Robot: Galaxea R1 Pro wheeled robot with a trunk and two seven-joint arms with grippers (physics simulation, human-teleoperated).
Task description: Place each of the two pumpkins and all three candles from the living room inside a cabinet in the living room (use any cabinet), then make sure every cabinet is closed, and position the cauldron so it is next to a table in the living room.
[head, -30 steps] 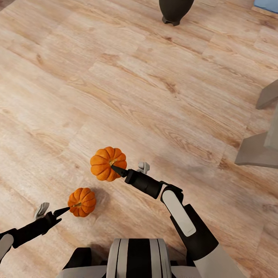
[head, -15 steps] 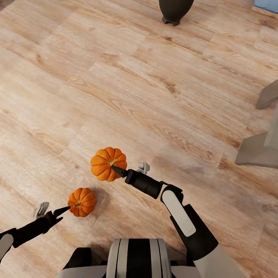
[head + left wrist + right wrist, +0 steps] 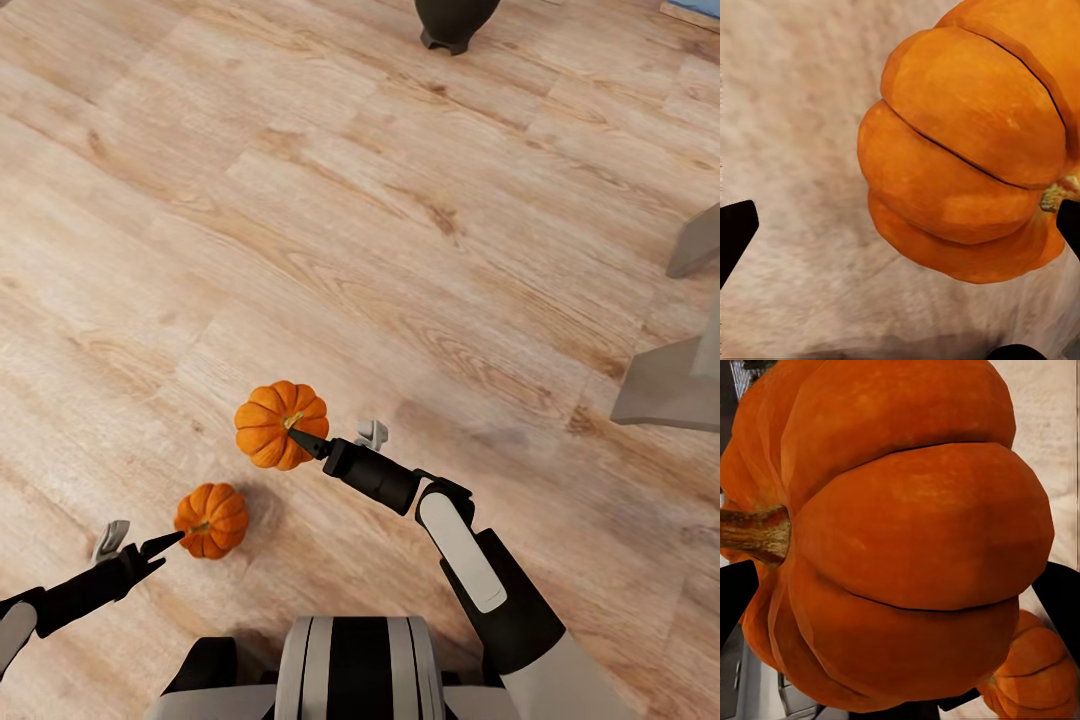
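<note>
The right end effector (image 3: 300,440) grips the larger-looking pumpkin (image 3: 281,424) at its stem side, with dark fingertips (image 3: 1061,596) showing on either side of the fruit in the right wrist view. That pumpkin is held above the light wood plank floor (image 3: 400,230), and its shadow lies on the boards beside it.

The left end effector (image 3: 160,546) reaches the second pumpkin (image 3: 211,520) with one dark fingertip at its stem. In the left wrist view its fingers (image 3: 735,232) stand wide apart, one far from the orange skin and one touching near the stem, so it is open and not clamped on the fruit.

This second pumpkin is near the first, closer to the robot's trunk (image 3: 355,665).

Well beyond the first pumpkin stands the dark cauldron (image 3: 455,22). Off to the right of the held pumpkin, grey parts of the desk (image 3: 675,385) show.
</note>
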